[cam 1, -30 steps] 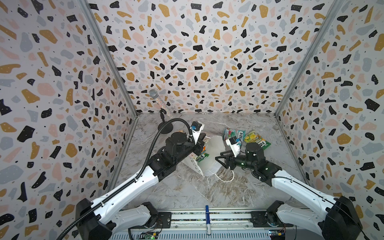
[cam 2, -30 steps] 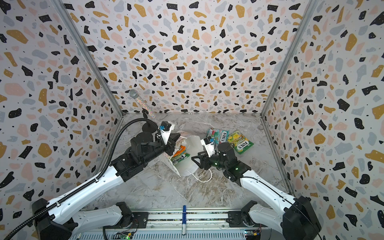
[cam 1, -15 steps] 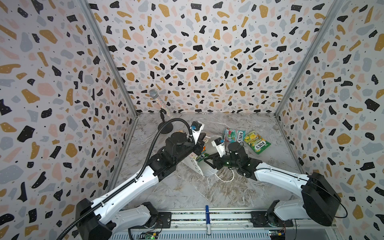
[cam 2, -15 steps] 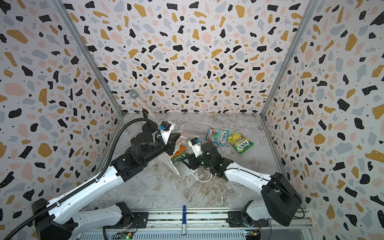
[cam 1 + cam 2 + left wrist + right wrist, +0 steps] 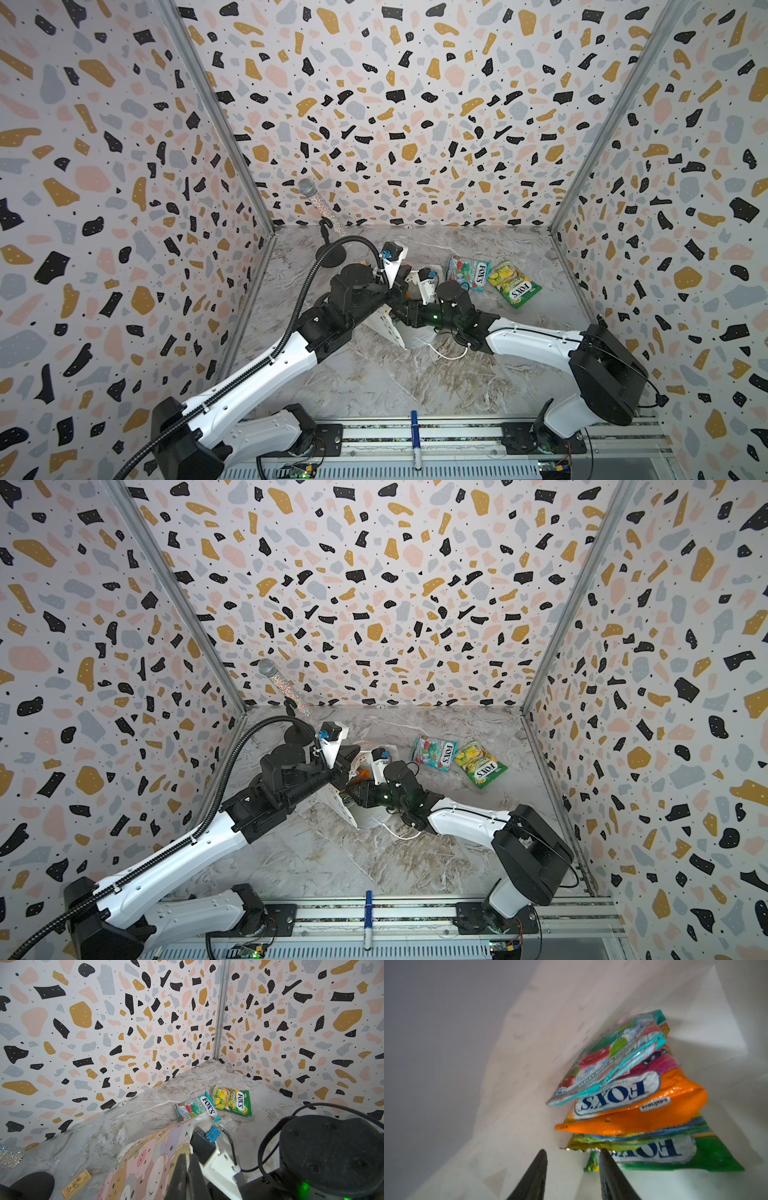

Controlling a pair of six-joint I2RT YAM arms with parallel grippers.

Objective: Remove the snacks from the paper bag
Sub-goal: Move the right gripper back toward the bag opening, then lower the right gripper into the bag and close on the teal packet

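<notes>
The paper bag lies on its side on the table, its mouth turned toward the right arm. The left gripper is clenched on the edge of the bag's mouth. I judge it lifts this edge so that the mouth is open for the other arm. The right gripper is deep inside the bag, with its jaws apart and nothing pressed between them yet.

Inside the bag the snacks lean together against one wall: a teal-red packet, an orange packet, then a yellow-green packet nearest the jaws. Its corner lies just at the fingertips, so I think it is the next one to take. One more green edge shows behind it.

Outside, near the bag's mouth, a loose teal-red packet and a loose yellow-green packet lie flat, side by side.

Every packet carries "FOX'S". The loose ones add "MINT BLOSS…", partly hidden, and "SPRING TEA". The orange packet has a small label that seems to be "SAVORIA". One outer face of the bag shows drawn pigs in pastel colours.
</notes>
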